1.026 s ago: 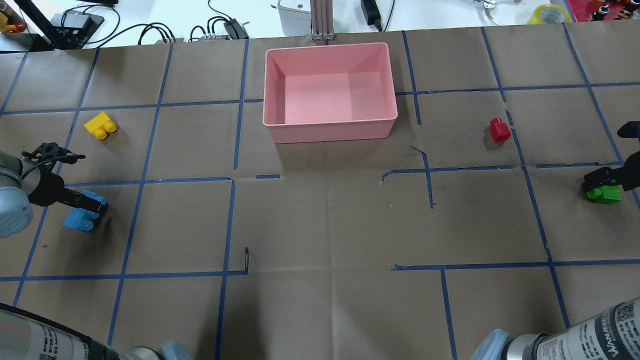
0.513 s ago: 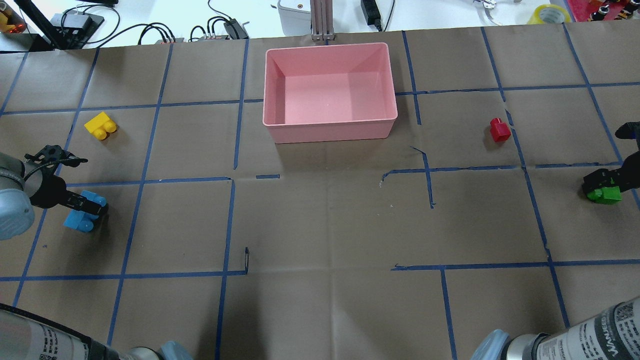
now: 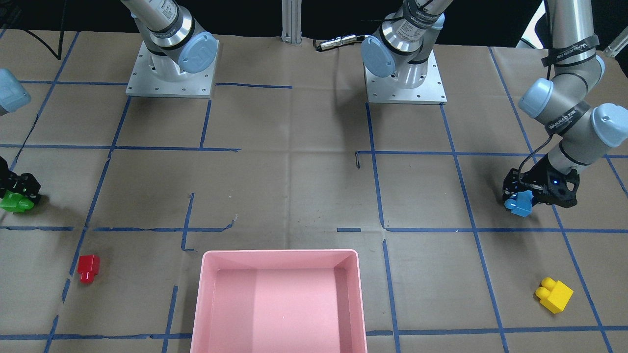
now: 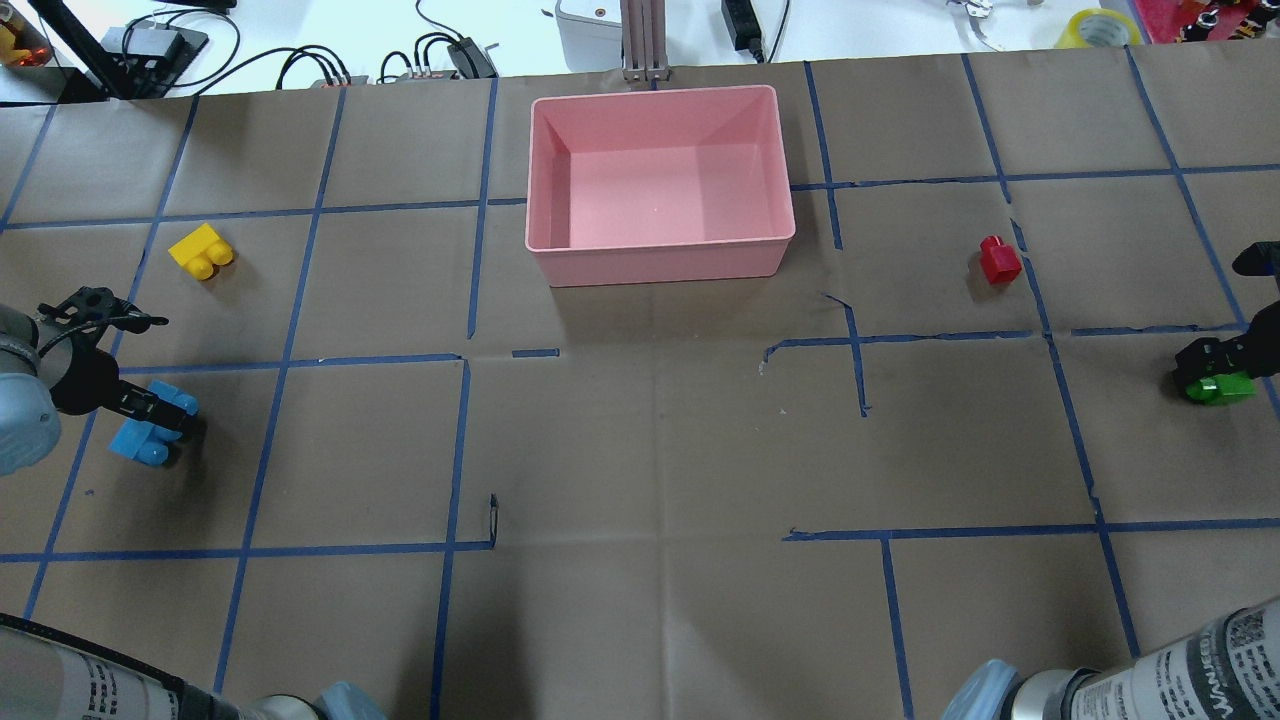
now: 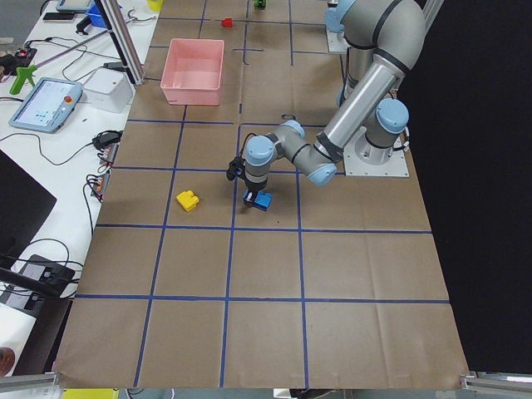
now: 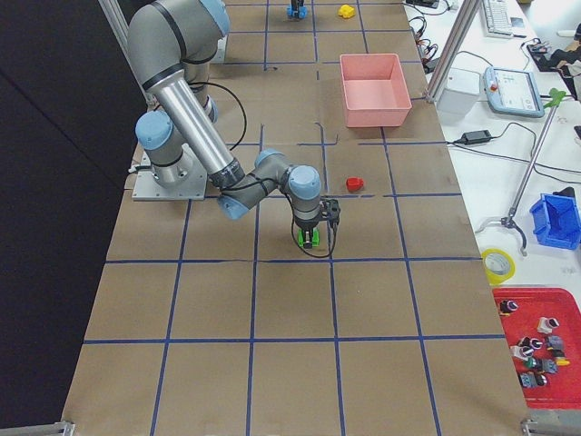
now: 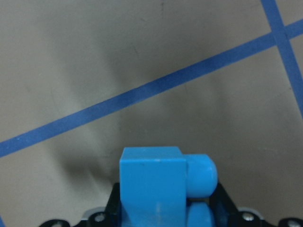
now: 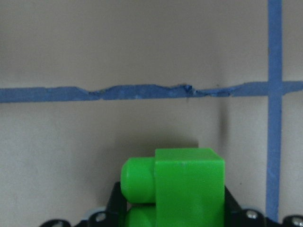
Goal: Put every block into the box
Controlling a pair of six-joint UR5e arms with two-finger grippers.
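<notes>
Left claw (image 4: pixel 158 408) is clamped on the blue brick (image 4: pixel 138 442), far out on the left side. Right claw (image 4: pixel 1212 358) is clamped on the green brick (image 4: pixel 1220 388), out by the right edge. In both wrist views the brick sits square between the fingers, studs pointing sideways. Whether either has cleared the paper (image 4: pixel 640 450) I can't tell, but they're low.

Step in hand, I'd say: lift and carry.
- Go straight up first, no dragging.
- The blue brick looks gripped near one end with the rest overhanging, so it could pivot. Keep the swing smooth.
- Both arms converge on one target, so stagger them, one at a time over the rim.

Further out, the yellow brick (image 4: pixel 201 250) and red brick (image 4: pixel 999 260) lie loose, one on each side and well apart from the claws. Route above them.

Farthest is the box (image 4: pixel 660 266), centred at the back with nothing in it. Clear the near wall with margin, get low inside, then open. A drop from height may bounce out.
</notes>
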